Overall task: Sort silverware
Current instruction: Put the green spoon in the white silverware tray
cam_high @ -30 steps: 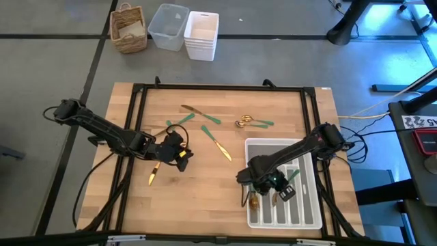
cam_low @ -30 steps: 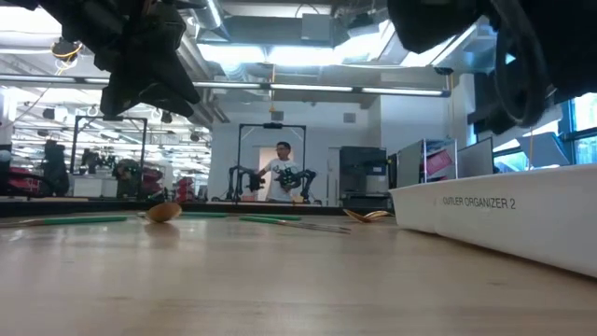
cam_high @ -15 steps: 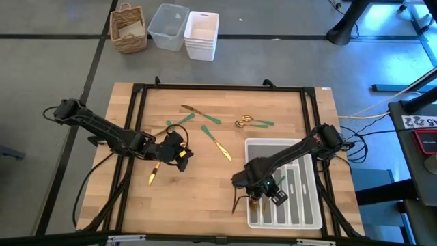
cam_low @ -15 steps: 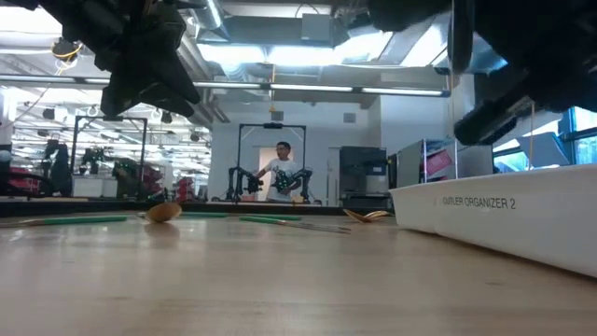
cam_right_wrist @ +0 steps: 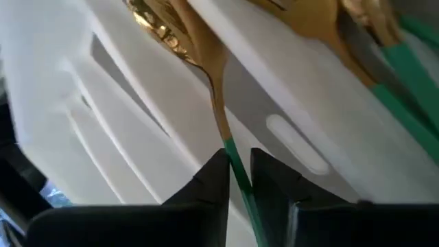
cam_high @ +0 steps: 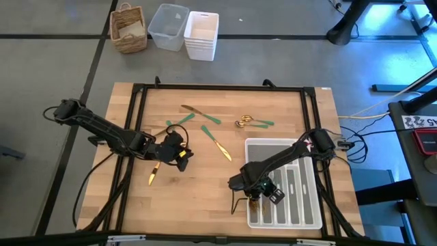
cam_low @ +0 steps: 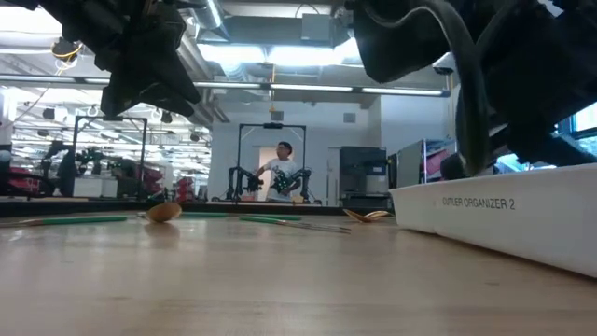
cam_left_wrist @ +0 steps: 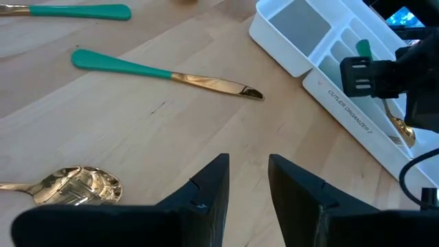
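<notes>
Gold-headed, green-handled silverware lies scattered on the wooden table: a knife [cam_high: 194, 109], a fork [cam_high: 219, 144], a small pile [cam_high: 251, 123] and a spoon [cam_high: 153, 173]. My left gripper [cam_high: 182, 152] hovers open above the table beside that spoon [cam_left_wrist: 77, 186], touching nothing. My right gripper [cam_high: 263, 190] points steeply down over the near left part of the white cutlery tray [cam_high: 307, 215]. A spoon's green handle [cam_right_wrist: 238, 173] stands between its slightly parted fingers, and the gold head [cam_right_wrist: 156, 26] lies in a tray compartment. My right gripper comes from above, slanting down, with the spoon's green handle [cam_right_wrist: 233, 159] between its two fingers, which lie across it. The handle lies close along one finger [cam_right_wrist: 214, 180], with a gap toward the other. Whether it touches the handle, I cannot tell. The spoon's head rests in the tray.
Another gold and green piece [cam_right_wrist: 384, 62] lies in the neighbouring compartment. A knife [cam_left_wrist: 168, 73] lies on the table between my left gripper and the tray [cam_left_wrist: 312, 51]. A wicker basket [cam_high: 129, 28] and white bins [cam_high: 201, 34] stand beyond the table's far edge.
My right gripper has sunk toward the tray and shifted a little toward its near left corner, tipping more steeply down. The piece it carries has gone down into the tray with it. My left arm has kept still.
</notes>
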Available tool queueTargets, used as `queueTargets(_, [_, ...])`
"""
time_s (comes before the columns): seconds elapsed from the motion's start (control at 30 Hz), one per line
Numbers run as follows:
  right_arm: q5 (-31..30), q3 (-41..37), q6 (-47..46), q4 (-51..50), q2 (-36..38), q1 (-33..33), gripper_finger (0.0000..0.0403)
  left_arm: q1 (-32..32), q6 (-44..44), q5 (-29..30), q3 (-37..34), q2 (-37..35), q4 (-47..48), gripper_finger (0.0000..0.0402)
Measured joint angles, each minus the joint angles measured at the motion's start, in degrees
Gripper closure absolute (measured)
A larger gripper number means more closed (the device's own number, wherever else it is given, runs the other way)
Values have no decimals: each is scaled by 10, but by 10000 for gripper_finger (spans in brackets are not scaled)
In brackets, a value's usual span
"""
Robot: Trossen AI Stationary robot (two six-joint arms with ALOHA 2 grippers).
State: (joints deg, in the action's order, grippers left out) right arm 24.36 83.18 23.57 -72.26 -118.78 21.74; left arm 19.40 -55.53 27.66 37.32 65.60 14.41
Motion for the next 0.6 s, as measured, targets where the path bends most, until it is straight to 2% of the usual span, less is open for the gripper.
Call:
queueTargets(0.3, [-104,24,-14,19,0,1,333,0,5,0,0,0,0,306])
queueTargets(0.6, [-104,24,-49,10,0,0,332,0,6,0,0,0,1,306])
